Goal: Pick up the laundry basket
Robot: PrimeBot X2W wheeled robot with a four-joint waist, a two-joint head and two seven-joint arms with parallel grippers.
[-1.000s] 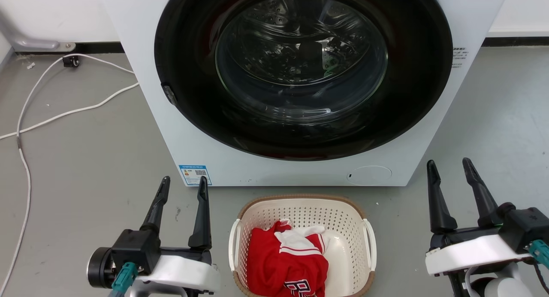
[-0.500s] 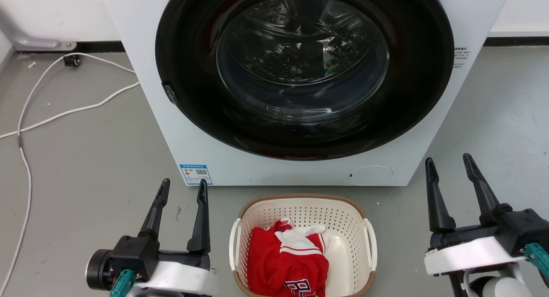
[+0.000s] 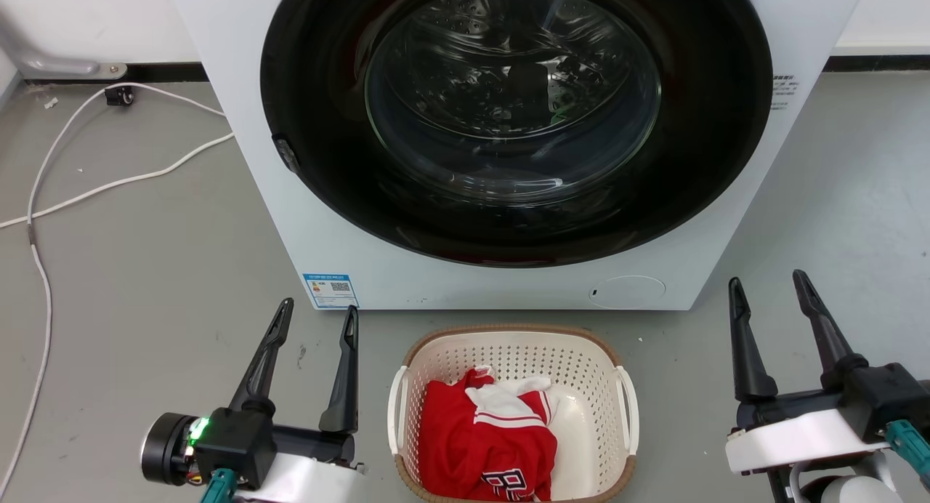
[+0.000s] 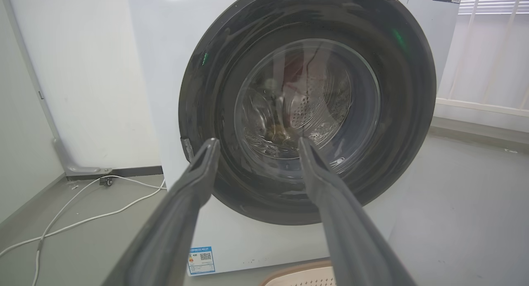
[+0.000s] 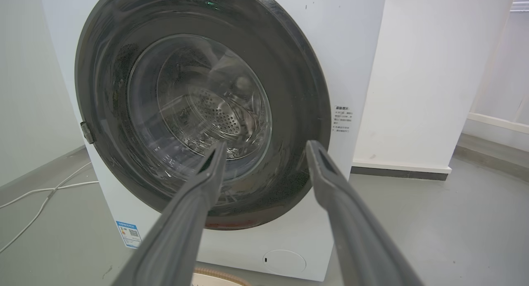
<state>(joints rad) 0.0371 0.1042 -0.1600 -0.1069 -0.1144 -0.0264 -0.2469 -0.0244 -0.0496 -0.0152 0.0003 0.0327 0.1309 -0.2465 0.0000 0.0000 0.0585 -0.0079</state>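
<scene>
The laundry basket [image 3: 581, 372], cream-white and perforated with a brown rim and white side handles, stands on the grey floor in front of the washing machine, bottom centre of the head view. Red and white clothing [image 3: 487, 437] lies inside it. My left gripper [image 3: 320, 310] hangs open to the basket's left, apart from it. Off to the right, my right gripper [image 3: 769, 283] is open too, holding nothing. In the left wrist view the open left gripper [image 4: 257, 143] points at the machine door, and a sliver of the basket's rim [image 4: 303, 273] shows at the bottom edge. The open right gripper [image 5: 266, 146] faces the door, with a bit of basket rim [image 5: 219, 275] below.
The white washing machine [image 3: 240, 89] with its dark round door [image 3: 512, 118] stands close behind the basket. A white cable [image 3: 87, 190] trails over the floor on the left. A white wall [image 5: 425, 71] rises right of the machine.
Both grippers have dropped slightly in the head view and the left one shifted a little right; a green light now shows on the left wrist. The basket has not moved.
</scene>
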